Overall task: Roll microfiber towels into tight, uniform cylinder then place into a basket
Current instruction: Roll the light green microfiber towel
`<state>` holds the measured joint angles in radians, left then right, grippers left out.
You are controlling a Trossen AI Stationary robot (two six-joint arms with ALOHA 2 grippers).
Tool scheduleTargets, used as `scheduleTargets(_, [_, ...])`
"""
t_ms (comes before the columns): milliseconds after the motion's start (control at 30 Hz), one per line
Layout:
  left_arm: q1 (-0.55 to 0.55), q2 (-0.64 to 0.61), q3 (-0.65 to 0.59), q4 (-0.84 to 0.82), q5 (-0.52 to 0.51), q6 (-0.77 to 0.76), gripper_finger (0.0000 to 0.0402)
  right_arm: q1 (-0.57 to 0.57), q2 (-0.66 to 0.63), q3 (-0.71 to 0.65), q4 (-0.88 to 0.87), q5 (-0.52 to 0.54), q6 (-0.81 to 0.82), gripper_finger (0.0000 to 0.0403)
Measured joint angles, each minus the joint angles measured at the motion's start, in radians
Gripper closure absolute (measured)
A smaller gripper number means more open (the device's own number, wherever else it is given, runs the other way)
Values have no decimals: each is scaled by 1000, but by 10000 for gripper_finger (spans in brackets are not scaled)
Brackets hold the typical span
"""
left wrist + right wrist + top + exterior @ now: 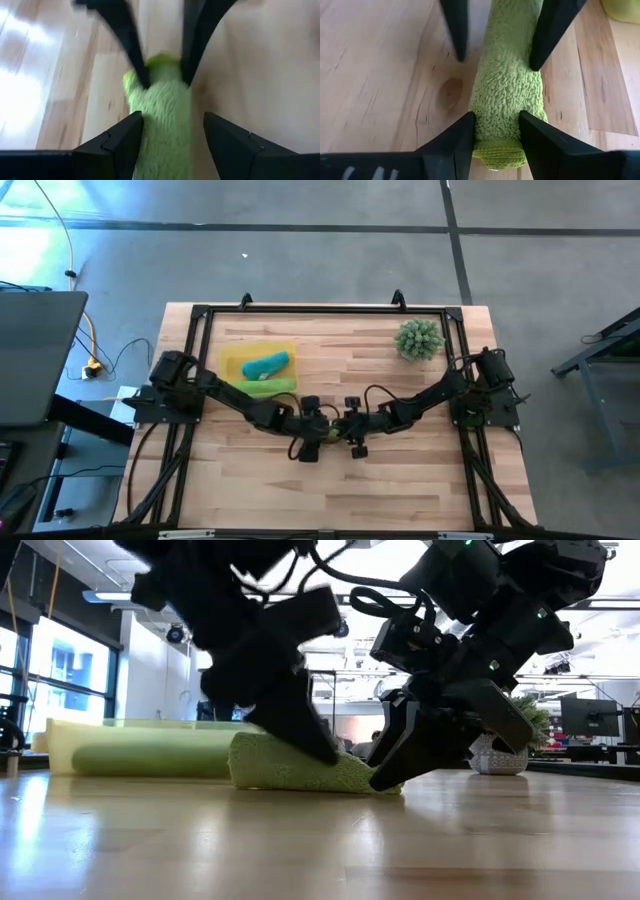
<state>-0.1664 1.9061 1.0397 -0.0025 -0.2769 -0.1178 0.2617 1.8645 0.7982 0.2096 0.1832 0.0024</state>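
the lime green rolled microfiber towel [506, 95] lies on the wooden table [420, 480] near its middle, under your two grippers, with the shallow translucent yellow plastic basket [232, 360] well off toward the left arm's side, already carrying a teal rolled towel [266, 365] and another lime green rolled towel [268, 386] along its near edge. your right gripper [496, 131] straddles one end of the roll, its fingers pressed against the sides of the cloth, so it looks to be holding that end. your left gripper [172, 132] stands around the middle with its fingers spread wider than the roll, touching it on one side at most, not gripping. before you lift, i would close the left pincer squarely across the other end of the roll so both ends are pinched evenly; a one-sided hold will likely let the soft cloth sag and unwind. keep the two grips level, raise together, and carry it to the basket without twisting. the spiky green ball plant [419, 339] sits clear of your path.
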Motion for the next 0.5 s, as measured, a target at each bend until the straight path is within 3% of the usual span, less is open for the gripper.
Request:
scheduleTargets(133, [5,23,1,-34,-49,-1,199,-2,0,0,0,0,0,256])
scheduleTargets(333, [16,39,1,-71,-26,-1,204,-2,0,0,2,0,-1,256])
scheduleTargets(500, [18,39,1,-72,-22,-19,252,-2,0,0,4,0,-1,256])
